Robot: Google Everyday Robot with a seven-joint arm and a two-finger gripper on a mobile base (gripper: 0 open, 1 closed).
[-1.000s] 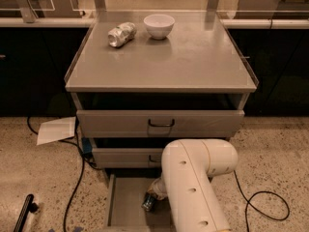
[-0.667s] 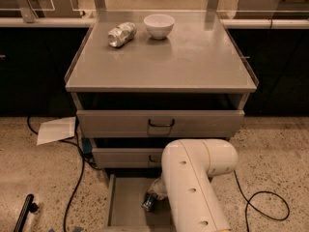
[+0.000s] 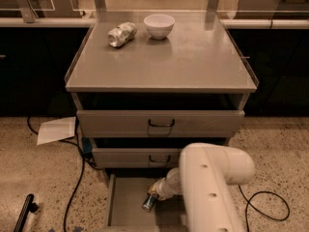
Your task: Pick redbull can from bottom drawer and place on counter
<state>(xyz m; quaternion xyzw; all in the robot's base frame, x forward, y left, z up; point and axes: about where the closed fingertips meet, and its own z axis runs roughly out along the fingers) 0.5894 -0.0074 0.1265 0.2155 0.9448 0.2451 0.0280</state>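
Camera view: one redbull can (image 3: 147, 205), one gripper (image 3: 154, 196). The can lies at the gripper's seven o'clock, in the bottom drawer (image 3: 124, 199). Grip state: cannot tell.

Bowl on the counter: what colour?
The bowl is plain white, per the camera view. The tool is low in the bottom drawer, at the redbull can.
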